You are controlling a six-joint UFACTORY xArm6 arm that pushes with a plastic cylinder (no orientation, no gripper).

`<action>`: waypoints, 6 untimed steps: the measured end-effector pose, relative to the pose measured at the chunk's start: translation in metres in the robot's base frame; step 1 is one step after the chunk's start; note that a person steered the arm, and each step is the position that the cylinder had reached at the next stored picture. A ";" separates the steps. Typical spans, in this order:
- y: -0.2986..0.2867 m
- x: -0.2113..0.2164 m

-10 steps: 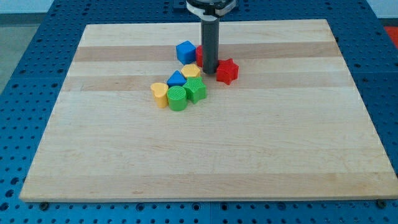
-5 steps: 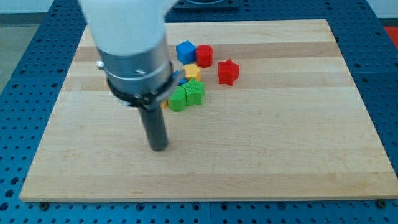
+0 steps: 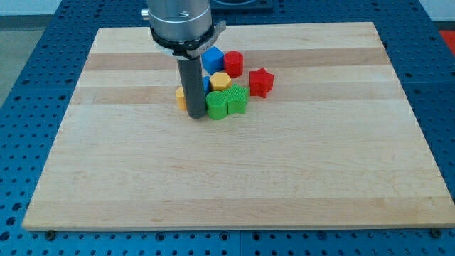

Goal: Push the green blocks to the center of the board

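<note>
In the camera view, my tip (image 3: 195, 116) is pressing against the view's-left side of two touching green blocks (image 3: 227, 103) above the wooden board's (image 3: 234, 178) middle, holding nothing, with yellow, blue and red blocks crowding behind, and no writing is showing.

my tip (image 3: 196, 116) touches the green blocks' (image 3: 227, 104) left side; yellow (image 3: 220, 81), blue (image 3: 212, 59) and red (image 3: 261, 82) blocks crowd above; board (image 3: 234, 178) below lies open.

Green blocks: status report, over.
My tip down on the board, touching the view's left side of the green blocks. Pair side by side, above board centre. Yellow block and red star crowd behind.
</note>
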State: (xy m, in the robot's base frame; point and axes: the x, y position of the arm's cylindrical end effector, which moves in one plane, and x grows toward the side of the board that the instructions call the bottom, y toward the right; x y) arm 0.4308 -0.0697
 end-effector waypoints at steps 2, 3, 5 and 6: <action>0.006 -0.032; 0.006 -0.042; 0.000 -0.042; -0.005 -0.017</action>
